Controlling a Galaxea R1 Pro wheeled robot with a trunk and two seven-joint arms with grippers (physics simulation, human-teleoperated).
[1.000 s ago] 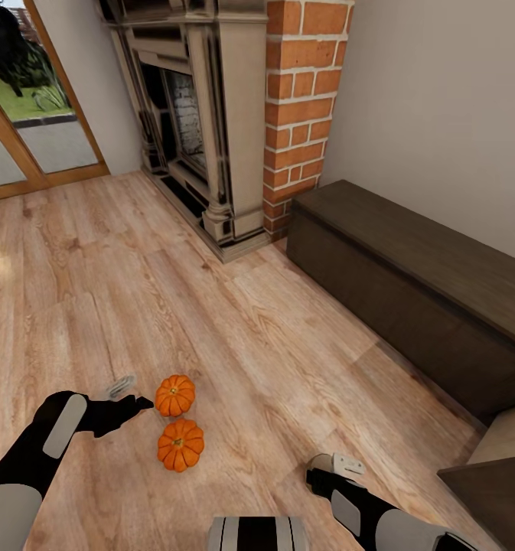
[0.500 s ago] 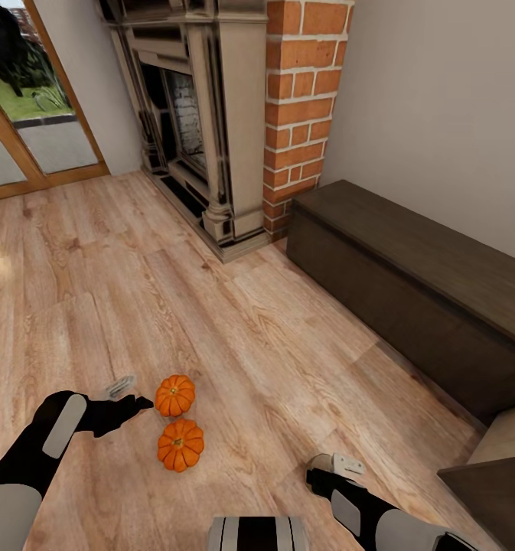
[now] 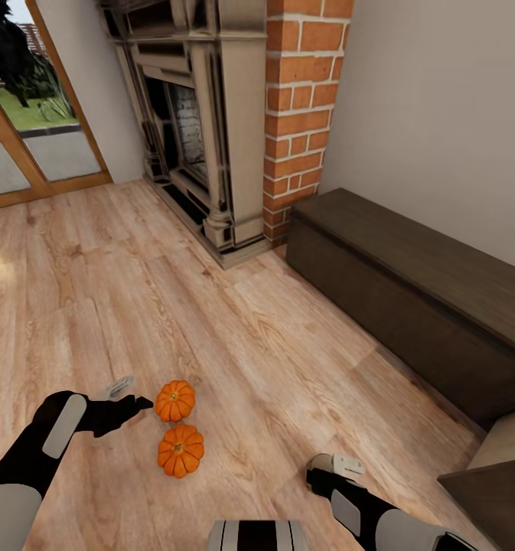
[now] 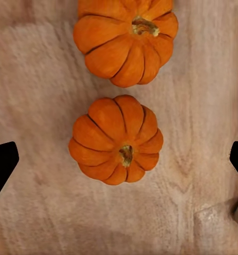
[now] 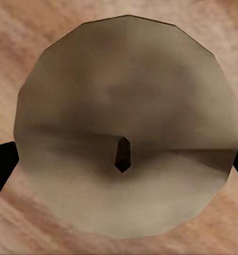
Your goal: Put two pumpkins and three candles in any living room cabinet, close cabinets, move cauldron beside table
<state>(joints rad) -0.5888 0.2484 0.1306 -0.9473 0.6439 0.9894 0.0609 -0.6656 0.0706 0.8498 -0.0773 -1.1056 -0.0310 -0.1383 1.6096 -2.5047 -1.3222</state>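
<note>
Two small ribbed orange pumpkins (image 3: 174, 401) are lying close together on the pale wooden floor (image 3: 272, 337). The left gripper (image 3: 127, 392) is hovering beside them, fingers spread. They look light, hard and smooth; gripping across the ribs seems safest. The right gripper's fingers are open.

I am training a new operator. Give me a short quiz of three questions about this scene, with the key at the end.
1. True or false: the cabinet stands open.
2. The pumpkin nearest the left gripper lies on: A the floor; B the cabinet; C a table.
3. Fill in: between the fingertips of the right gripper, the right wrist view shows a round beige ____ with a wick.

Key: 1 true; 2 A; 3 candle.
</note>
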